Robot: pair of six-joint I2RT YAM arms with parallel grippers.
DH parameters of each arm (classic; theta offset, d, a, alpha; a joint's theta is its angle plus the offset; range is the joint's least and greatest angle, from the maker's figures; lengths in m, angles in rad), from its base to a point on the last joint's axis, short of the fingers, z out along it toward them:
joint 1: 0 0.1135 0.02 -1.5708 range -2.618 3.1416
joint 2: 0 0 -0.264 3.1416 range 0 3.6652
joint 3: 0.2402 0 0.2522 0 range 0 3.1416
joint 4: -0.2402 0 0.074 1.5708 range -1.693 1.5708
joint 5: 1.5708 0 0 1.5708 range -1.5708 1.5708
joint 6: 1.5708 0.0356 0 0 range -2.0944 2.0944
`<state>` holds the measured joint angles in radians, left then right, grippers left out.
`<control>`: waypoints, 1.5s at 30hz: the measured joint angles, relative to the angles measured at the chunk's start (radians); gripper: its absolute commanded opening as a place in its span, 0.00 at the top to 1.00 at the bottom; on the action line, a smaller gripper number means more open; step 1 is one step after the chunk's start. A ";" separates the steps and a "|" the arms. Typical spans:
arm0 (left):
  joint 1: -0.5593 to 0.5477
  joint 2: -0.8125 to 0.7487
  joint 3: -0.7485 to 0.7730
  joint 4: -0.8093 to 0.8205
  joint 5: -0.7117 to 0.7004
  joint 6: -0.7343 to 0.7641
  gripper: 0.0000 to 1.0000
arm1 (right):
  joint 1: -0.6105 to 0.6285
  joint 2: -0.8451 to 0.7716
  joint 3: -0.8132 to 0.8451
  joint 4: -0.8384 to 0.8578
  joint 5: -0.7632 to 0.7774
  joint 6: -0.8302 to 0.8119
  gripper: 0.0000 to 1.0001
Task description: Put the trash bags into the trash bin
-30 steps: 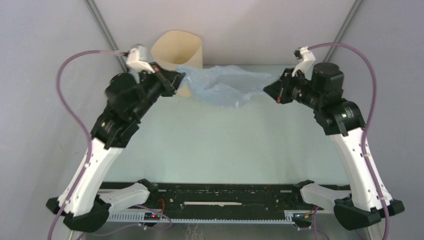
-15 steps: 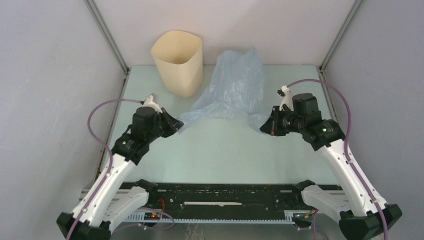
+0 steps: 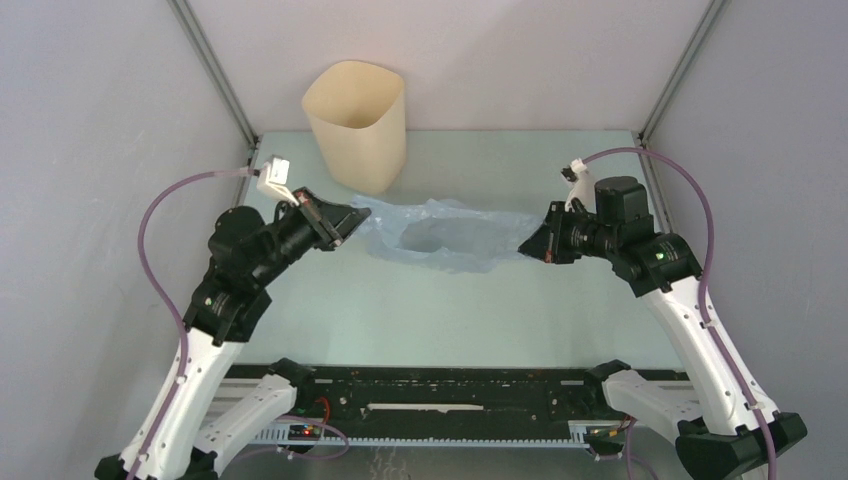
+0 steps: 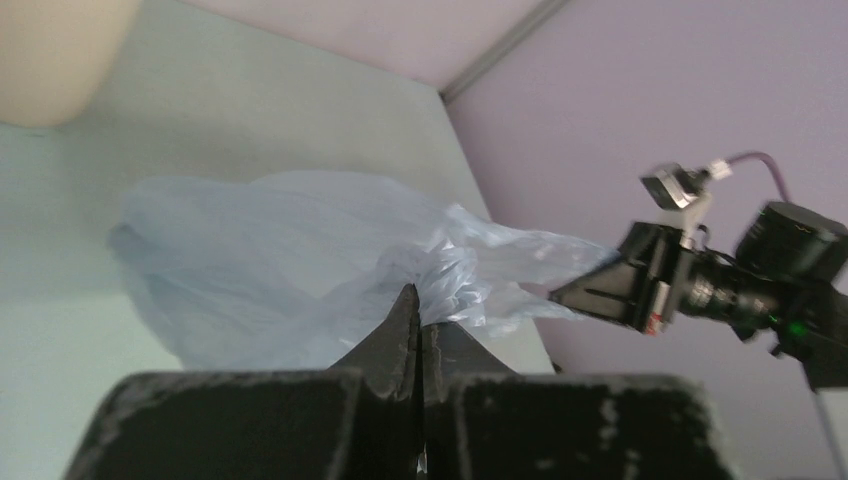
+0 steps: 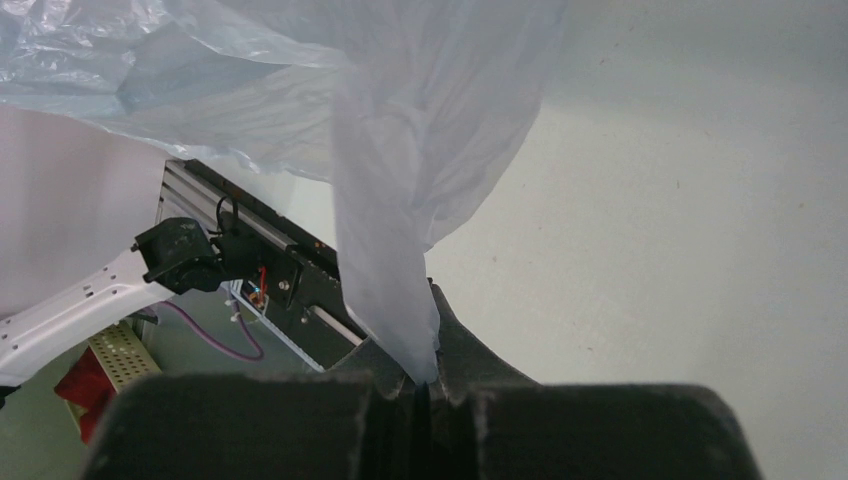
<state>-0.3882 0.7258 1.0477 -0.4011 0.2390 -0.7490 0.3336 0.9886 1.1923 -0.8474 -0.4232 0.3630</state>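
The pale-blue translucent trash bag (image 3: 440,233) hangs stretched between my two grippers above the table, its mouth open upward. My left gripper (image 3: 352,222) is shut on the bag's left edge; the left wrist view shows bag film (image 4: 300,260) bunched at the closed fingertips (image 4: 405,310). My right gripper (image 3: 528,243) is shut on the bag's right edge; in the right wrist view a strip of bag (image 5: 390,200) runs into the closed jaws. The cream-beige trash bin (image 3: 357,122) stands upright at the back left, behind the bag and apart from it. A corner of it shows in the left wrist view (image 4: 50,50).
Grey enclosure walls with metal corner posts (image 3: 215,70) close in the pale-green table (image 3: 440,310) on three sides. A black rail (image 3: 450,385) with the arm bases runs along the near edge.
Both grippers, still shut on the bag, went from high at the back down toward the near side, then up a little. The bag billowed upward and now hangs spread low between them.
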 measured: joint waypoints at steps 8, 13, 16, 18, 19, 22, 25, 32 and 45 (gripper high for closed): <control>-0.195 0.162 0.202 -0.014 -0.018 -0.005 1.00 | 0.044 0.018 0.008 0.010 -0.040 0.041 0.83; -0.280 0.215 0.255 -0.041 -0.092 -0.021 1.00 | 0.144 0.031 0.060 0.039 -0.021 0.089 0.63; -0.307 0.257 0.258 -0.045 -0.108 -0.040 1.00 | 0.219 0.033 0.079 0.082 0.017 0.114 0.55; -0.333 0.302 0.266 -0.051 -0.113 -0.046 1.00 | 0.253 0.041 0.080 0.113 0.038 0.129 0.53; -0.344 0.318 0.269 -0.053 -0.113 -0.047 1.00 | 0.267 0.048 0.080 0.126 0.049 0.139 0.52; -0.370 0.359 0.277 -0.058 -0.110 -0.048 1.00 | 0.282 0.068 0.080 0.158 0.072 0.167 0.50; -0.380 0.375 0.285 -0.063 -0.105 -0.048 1.00 | 0.283 0.076 0.080 0.187 0.092 0.190 0.46; -0.382 0.373 0.314 -0.081 -0.105 -0.045 1.00 | 0.301 0.073 0.080 0.243 0.122 0.209 0.27; -0.383 0.420 0.359 -0.083 -0.042 -0.045 1.00 | 0.415 0.132 0.080 0.416 0.171 0.061 0.19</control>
<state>-0.7708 1.1458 1.4063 -0.4839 0.1970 -0.7937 0.7483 1.1210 1.2728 -0.4316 -0.2527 0.4244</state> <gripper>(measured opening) 0.006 0.808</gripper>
